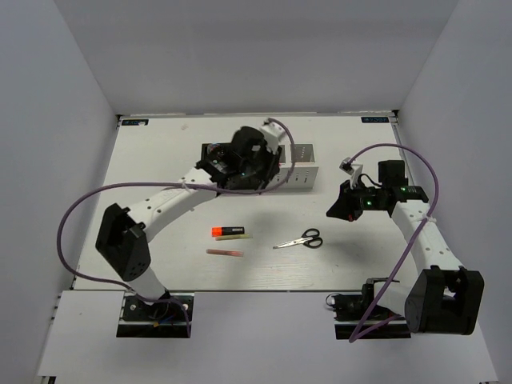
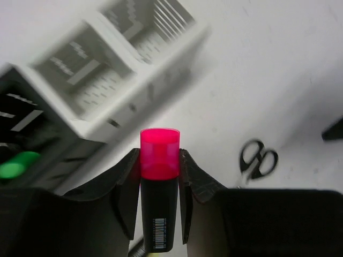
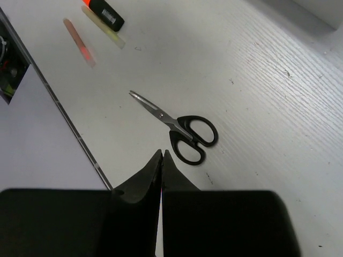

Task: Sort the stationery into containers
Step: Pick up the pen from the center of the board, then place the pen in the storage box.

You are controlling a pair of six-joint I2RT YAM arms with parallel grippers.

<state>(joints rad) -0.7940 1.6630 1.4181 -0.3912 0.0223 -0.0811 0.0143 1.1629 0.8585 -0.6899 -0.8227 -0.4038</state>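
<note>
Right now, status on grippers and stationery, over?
Left gripper shut on pink highlighter, by the containers. Right gripper shut, empty, near the scissors. Orange highlighter, yellow stick, pink stick on table. Nothing blocking.

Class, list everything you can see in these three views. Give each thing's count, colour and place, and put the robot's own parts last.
table: one, white, under everything
containers: one joined row, white and black compartments, far centre
green-ended item: one, green, apparently in a black compartment
pink highlighter: one, black with pink cap, held up near the containers
orange highlighter: one, black with orange cap, lying mid-table
yellow stick: one, yellow, beside the orange highlighter
pink stick: one, pink, just nearer
scissors: one pair, black handles, blades closed, right of the sticks
left fingers: two, black, gripping the pink highlighter
right fingers: two, black, shut, empty, above the scissors
</note>
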